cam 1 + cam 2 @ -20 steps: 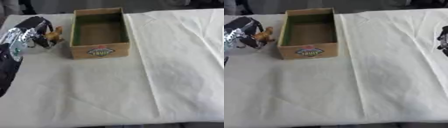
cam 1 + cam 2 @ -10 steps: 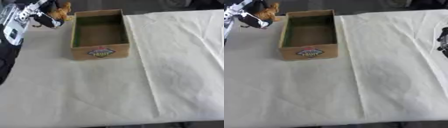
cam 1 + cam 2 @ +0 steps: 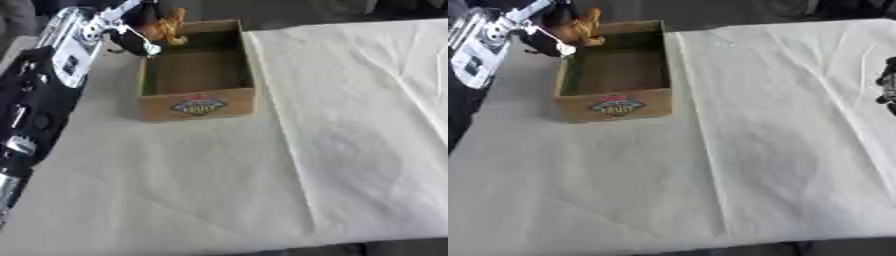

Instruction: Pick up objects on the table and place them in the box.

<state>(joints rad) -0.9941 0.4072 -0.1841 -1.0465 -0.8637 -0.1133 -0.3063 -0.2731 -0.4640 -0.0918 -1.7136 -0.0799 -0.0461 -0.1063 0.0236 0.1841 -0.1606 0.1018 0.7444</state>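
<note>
i see the orange-brown object [image 3: 164,25] curled in my left hand [image 3: 131,31], over the far left corner of the box [image 3: 199,102]; its long axis i cannot tell. the box runs lengthwise away from me on the tabletop [image 3: 350,150], and my right hand [image 3: 887,85] shows only at the right edge, fingers unclear.

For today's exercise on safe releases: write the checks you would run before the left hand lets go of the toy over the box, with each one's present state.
1. Left hand curled round the orange toy: ok.
2. Toy above the box opening: not ok, it hangs at the far left corner, over the rim.
3. Box interior free: ok, nothing shows inside.
4. Box upright on the cloth: ok.
5. Right hand away from the box: ok, it shows at the right edge.
6. Right hand's fingers: cannot tell.
</note>
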